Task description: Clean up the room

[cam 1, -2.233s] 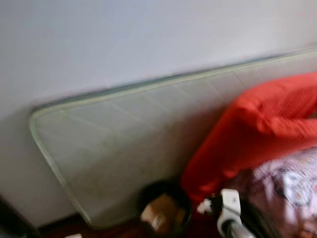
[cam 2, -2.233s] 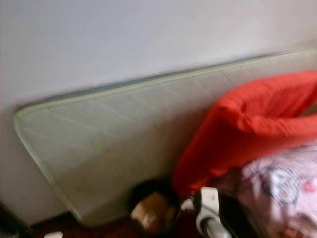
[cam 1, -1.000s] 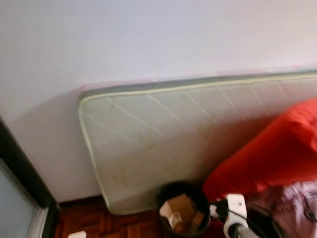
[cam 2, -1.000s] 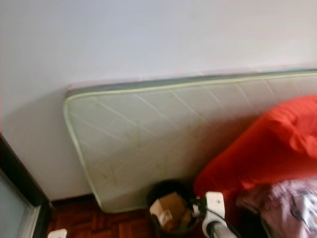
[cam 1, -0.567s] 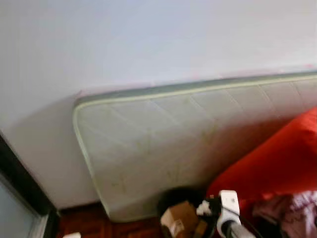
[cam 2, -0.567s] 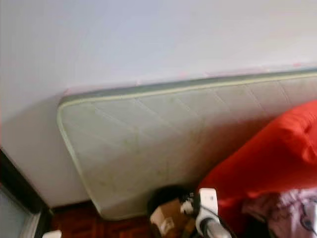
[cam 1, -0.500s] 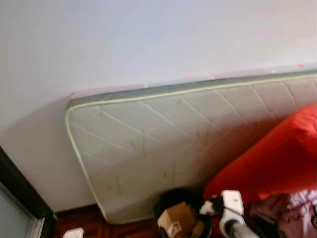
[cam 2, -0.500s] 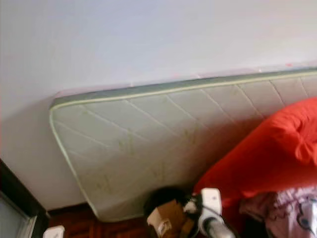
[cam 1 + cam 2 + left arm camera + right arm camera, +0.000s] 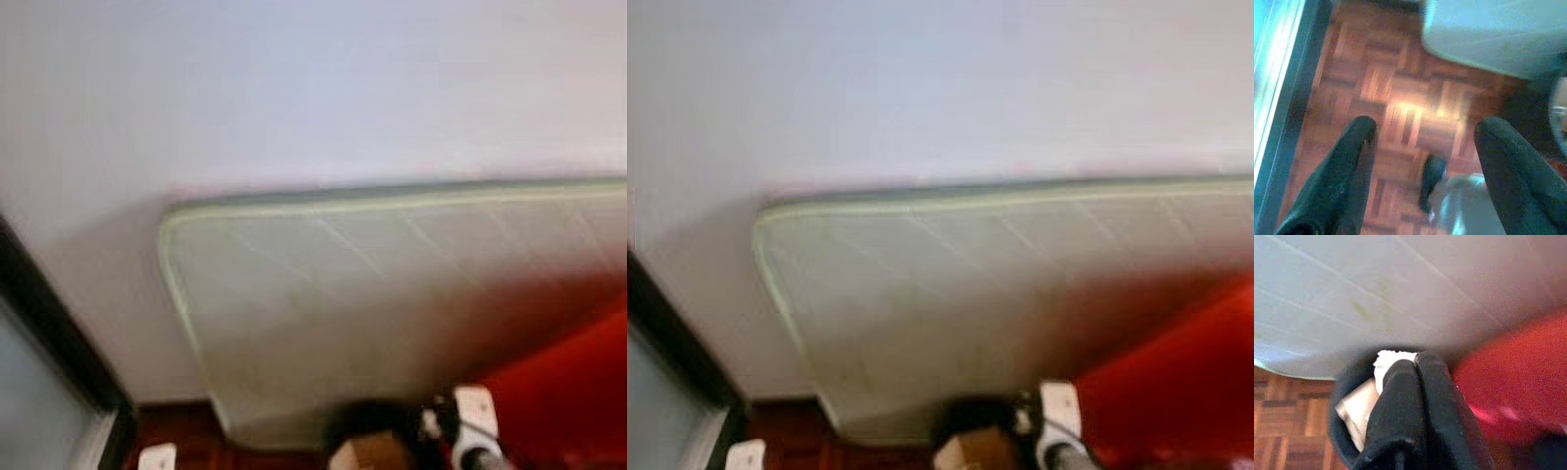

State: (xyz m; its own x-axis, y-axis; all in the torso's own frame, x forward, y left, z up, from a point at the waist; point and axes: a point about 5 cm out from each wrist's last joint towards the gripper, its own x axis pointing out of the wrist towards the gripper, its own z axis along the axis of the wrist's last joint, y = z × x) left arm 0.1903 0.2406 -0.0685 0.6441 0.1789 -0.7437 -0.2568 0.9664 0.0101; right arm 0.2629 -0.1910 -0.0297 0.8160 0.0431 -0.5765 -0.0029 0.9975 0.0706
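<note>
the right gripper point(image 9: 1409, 369) hangs over the black bin point(image 9: 1344, 382), fingers clenched on a white scrap point(image 9: 1388, 357), likely held there to drop among the cardboard point(image 9: 1354, 409). the left gripper point(image 9: 1422, 147) idles with fingers spread above the wood floor point(image 9: 1396, 98). beyond, a mattress point(image 9: 392, 304) leans against the wall point(image 9: 313, 88), beside red bedding point(image 9: 1176, 392).

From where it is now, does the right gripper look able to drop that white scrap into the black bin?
Probably yes. In the right wrist view the right gripper, shut on a white scrap, hangs right over the black bin, with nothing between them. The bin already holds a cardboard box, but space remains.
</note>
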